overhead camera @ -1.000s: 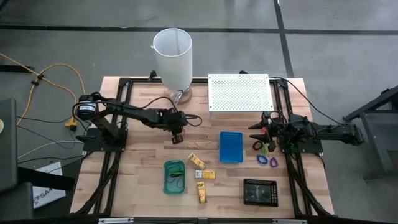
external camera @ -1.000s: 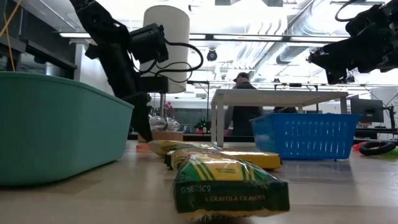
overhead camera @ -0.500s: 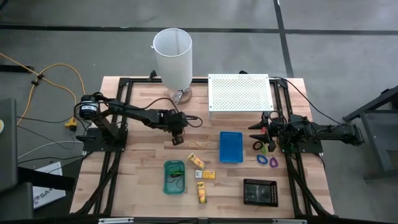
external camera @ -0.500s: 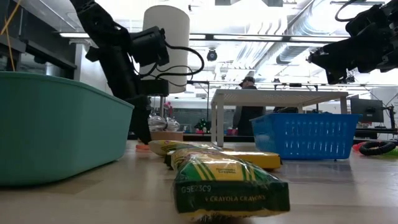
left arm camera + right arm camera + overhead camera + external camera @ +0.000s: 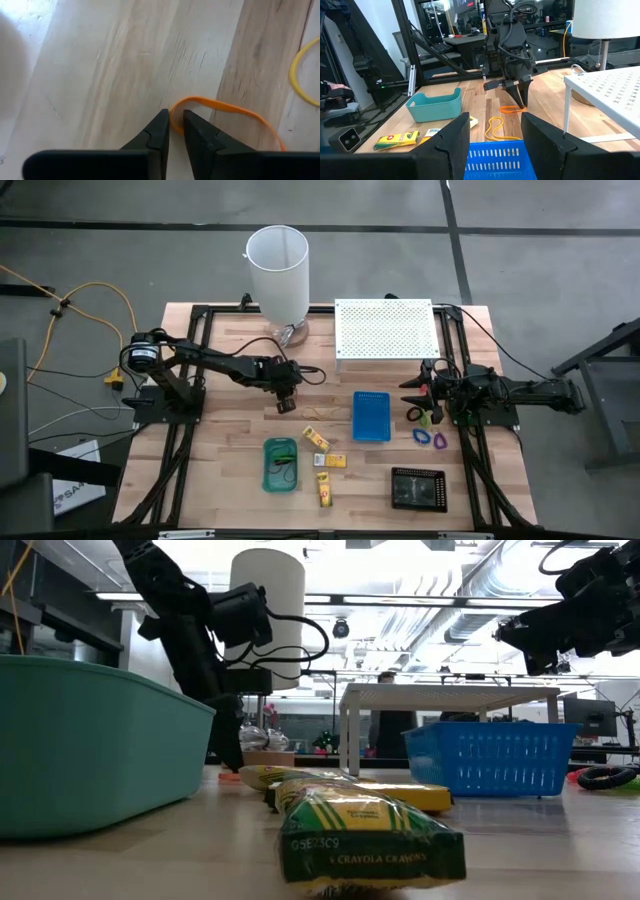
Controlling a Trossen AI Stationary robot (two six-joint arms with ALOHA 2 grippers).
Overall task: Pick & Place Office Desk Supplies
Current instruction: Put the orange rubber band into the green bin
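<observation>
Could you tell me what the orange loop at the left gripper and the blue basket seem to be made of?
Orange loop: probably rubber, matte; a thin band lying limp in an uneven curve between the left gripper fingertips. Blue basket: likely moulded plastic, slightly glossy; its walls are a regular see-through lattice.

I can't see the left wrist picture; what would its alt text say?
The left pincer, fingers nearly together, is closing around one end of an orange rubber band lying on the pale wooden table. Part of a yellow band shows at the edge.

Wooden table with trays, packets
</observation>
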